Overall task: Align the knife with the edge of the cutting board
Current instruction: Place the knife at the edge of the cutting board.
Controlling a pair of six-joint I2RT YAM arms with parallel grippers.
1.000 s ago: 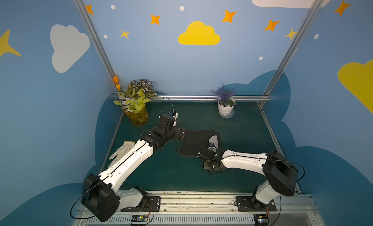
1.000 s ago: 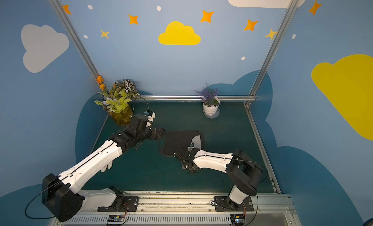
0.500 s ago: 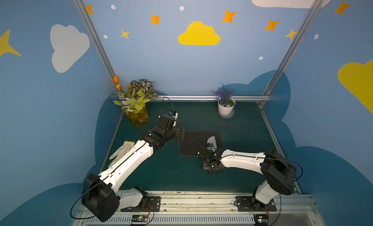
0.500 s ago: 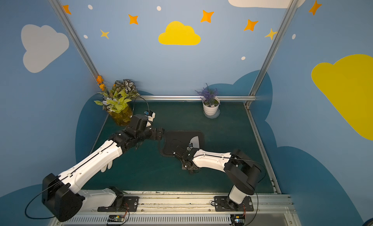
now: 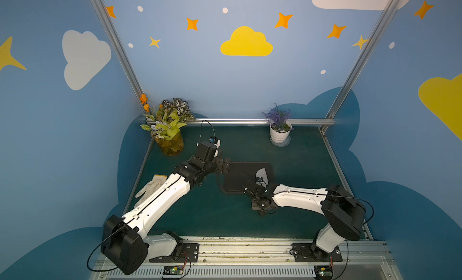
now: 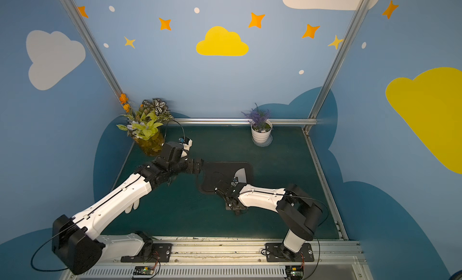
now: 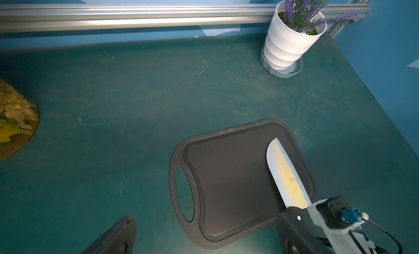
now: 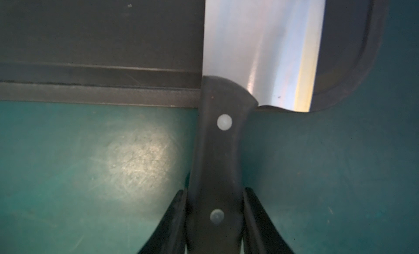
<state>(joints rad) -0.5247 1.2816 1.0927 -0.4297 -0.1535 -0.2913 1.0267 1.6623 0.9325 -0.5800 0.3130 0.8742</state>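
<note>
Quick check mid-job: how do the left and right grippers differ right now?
The left gripper is open and empty; the right gripper is shut on the black handle of the knife. The left gripper sits by the slot end of the cutting board; the right gripper is off the board's near side, over the green mat. The right sits low by the board; the left is raised higher.

Two white arms [image 5: 162, 198] bolted to a rail [image 5: 245, 251], aluminium posts [image 5: 112, 48] and cloud-painted walls [image 5: 200, 78] around a green worktop [image 5: 225, 216] mark a robotics lab
</note>
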